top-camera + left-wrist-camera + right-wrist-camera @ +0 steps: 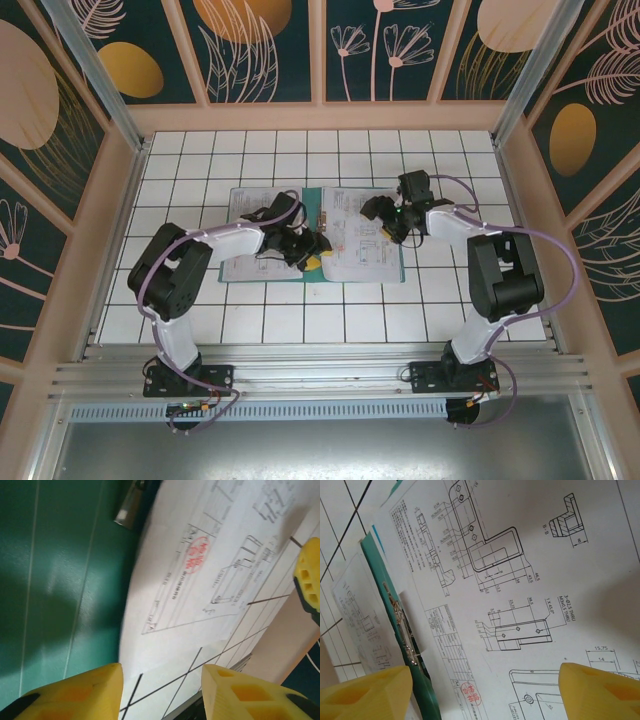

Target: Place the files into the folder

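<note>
Arms reach inward over folder (313, 200), left gripper (161, 675) spread empty, right gripper (485, 672) likewise

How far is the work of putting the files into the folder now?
Done: the folder lies open, with the left sheet and the right sheet resting on its two halves. In hand: nothing; the left claw and the right claw are open above the paper. Left, probably: closing the folder.
</note>
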Action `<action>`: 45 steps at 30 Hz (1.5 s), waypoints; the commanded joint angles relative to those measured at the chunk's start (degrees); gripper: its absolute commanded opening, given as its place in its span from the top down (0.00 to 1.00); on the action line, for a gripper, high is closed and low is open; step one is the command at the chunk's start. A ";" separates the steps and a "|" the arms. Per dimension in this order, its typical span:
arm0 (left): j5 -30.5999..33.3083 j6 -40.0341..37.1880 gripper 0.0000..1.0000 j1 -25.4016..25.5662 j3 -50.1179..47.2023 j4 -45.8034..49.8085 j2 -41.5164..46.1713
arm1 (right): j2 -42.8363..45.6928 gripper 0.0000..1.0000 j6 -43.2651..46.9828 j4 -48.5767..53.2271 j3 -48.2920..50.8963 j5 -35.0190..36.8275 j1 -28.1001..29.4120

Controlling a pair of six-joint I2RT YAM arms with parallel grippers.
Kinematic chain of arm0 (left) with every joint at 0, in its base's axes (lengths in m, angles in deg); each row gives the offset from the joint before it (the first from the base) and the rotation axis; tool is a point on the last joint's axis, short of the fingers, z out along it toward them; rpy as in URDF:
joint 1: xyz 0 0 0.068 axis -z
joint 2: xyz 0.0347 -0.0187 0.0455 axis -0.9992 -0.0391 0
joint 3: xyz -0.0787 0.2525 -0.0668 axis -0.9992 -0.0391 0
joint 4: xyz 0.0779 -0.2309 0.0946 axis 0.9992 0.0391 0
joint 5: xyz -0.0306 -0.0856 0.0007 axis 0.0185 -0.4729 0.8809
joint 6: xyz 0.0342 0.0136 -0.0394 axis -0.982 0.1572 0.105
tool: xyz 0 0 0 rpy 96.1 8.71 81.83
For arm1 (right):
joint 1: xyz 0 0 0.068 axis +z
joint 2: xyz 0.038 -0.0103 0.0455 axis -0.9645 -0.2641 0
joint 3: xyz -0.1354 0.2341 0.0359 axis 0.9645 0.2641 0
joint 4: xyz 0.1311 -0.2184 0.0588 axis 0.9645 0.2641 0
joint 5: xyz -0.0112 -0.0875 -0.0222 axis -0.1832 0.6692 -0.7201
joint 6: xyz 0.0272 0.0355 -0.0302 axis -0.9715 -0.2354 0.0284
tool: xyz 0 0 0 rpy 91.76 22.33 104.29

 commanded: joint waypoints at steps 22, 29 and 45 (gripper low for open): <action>-0.42 1.59 0.53 0.82 -2.23 -2.13 -0.30 | -7.14 0.23 4.54 0.77 -0.30 2.32 -0.91; -0.44 1.61 0.53 0.94 -2.23 -2.00 -0.39 | -7.04 0.23 4.71 0.80 -0.39 2.23 -0.89; 7.83 1.15 0.54 -0.01 -0.72 3.67 5.17 | -1.26 0.22 4.60 3.60 -5.44 3.71 1.39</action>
